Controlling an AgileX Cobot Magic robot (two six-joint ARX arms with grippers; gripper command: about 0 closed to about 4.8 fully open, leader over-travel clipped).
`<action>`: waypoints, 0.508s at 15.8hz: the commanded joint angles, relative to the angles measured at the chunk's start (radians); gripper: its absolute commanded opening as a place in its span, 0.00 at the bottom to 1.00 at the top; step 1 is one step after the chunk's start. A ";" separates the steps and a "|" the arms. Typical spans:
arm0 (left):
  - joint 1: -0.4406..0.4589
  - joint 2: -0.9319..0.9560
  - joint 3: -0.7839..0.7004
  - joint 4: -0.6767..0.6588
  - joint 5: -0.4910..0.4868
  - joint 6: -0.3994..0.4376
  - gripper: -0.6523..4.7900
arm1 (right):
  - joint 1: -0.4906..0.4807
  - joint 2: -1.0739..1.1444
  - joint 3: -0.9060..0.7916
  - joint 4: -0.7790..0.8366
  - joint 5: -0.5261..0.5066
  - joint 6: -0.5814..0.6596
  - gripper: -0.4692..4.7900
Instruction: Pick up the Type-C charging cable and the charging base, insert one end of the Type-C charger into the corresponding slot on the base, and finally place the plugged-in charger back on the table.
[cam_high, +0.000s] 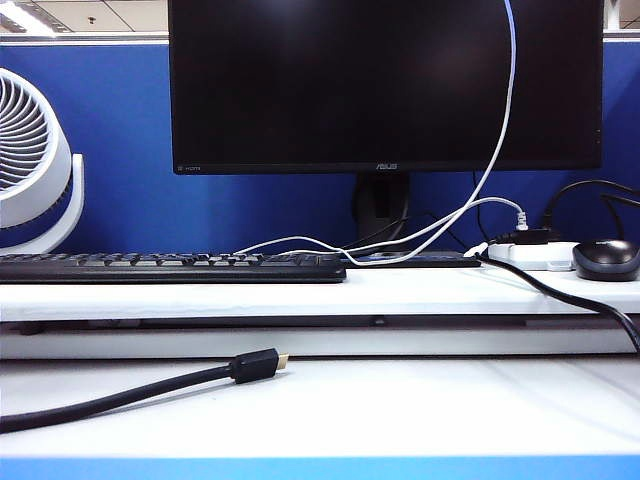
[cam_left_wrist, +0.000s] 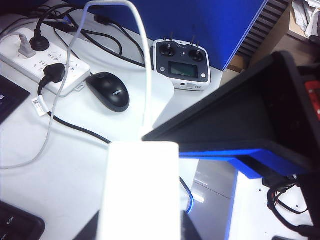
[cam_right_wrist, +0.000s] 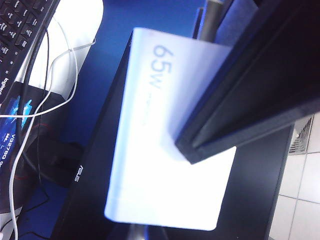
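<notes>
The charging base fills both wrist views, pinched in the left tool aloft; the Type-C charging cable runs into it. The right tool, pressed together, touches it. Insertion looks finished (seemingly); next, lowering to the worktop.

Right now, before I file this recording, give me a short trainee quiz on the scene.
1. True or false: the off-white rectangular charging base lies on the long white table.
2. The base's printed marking: A 20W, B 65W, C 100W?
3. Fill in: the thin white Type-C charging cable rises before the black ____.
Key: 1 false, the left tool holds it aloft, the shut right tool beside it; 2 B; 3 monitor.
</notes>
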 joint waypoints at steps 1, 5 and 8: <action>-0.009 0.011 0.007 0.179 0.001 -0.014 0.28 | 0.036 0.010 0.000 0.013 -0.213 -0.004 0.09; -0.009 0.011 0.007 0.177 0.001 -0.015 0.28 | 0.036 0.010 0.000 0.014 -0.220 -0.004 0.09; -0.009 0.011 0.007 0.177 0.001 -0.015 0.28 | 0.036 0.010 0.000 0.013 -0.220 0.030 0.09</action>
